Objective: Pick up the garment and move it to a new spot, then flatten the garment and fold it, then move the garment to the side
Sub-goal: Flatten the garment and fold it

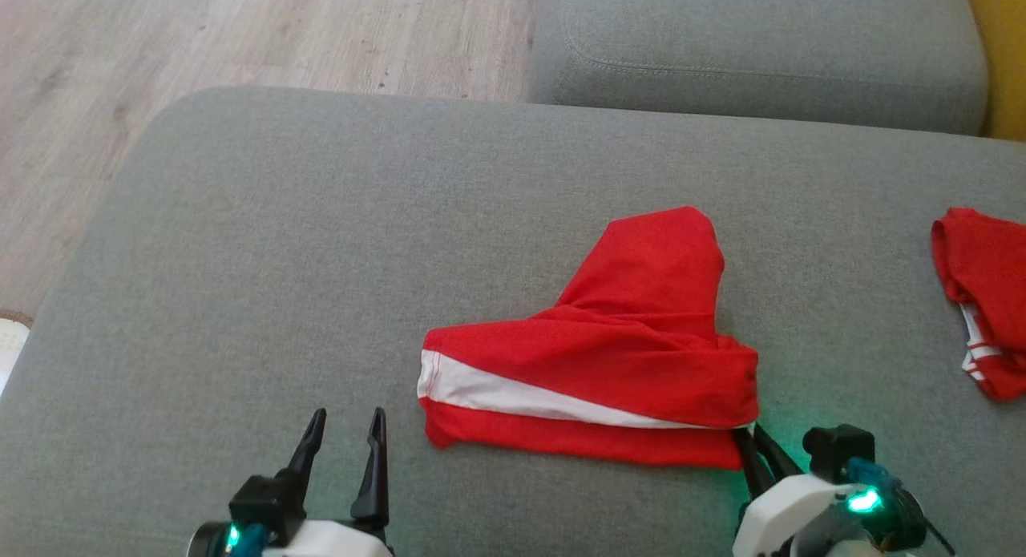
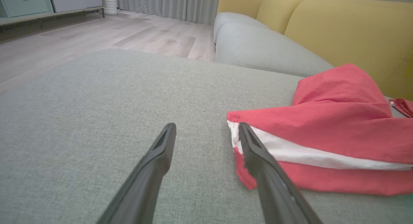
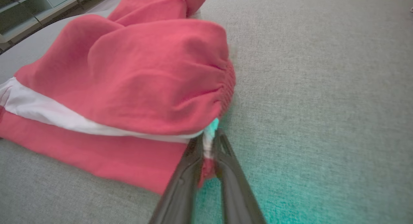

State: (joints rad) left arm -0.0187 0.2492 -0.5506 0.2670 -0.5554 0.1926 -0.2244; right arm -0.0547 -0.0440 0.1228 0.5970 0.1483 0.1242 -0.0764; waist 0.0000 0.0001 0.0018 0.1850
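Garment: red with a white stripe, it is lying bunched on the grey sofa cushion, right of centre. We are pinching its near right corner with the right pincer, fingers pressed onto the fabric. We are holding the left pincer spread, just beside the garment's near left edge. A second red cloth is lying at the right edge.

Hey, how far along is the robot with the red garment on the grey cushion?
Nothing looks finished: the garment lies rumpled on the cushion, one part sticking out, neither flat nor neatly folded. In hand: the right gripper is pinched on its near right corner, while the left gripper is open beside its left edge. Left, most likely: lifting and moving it, flattening, folding, setting it aside.
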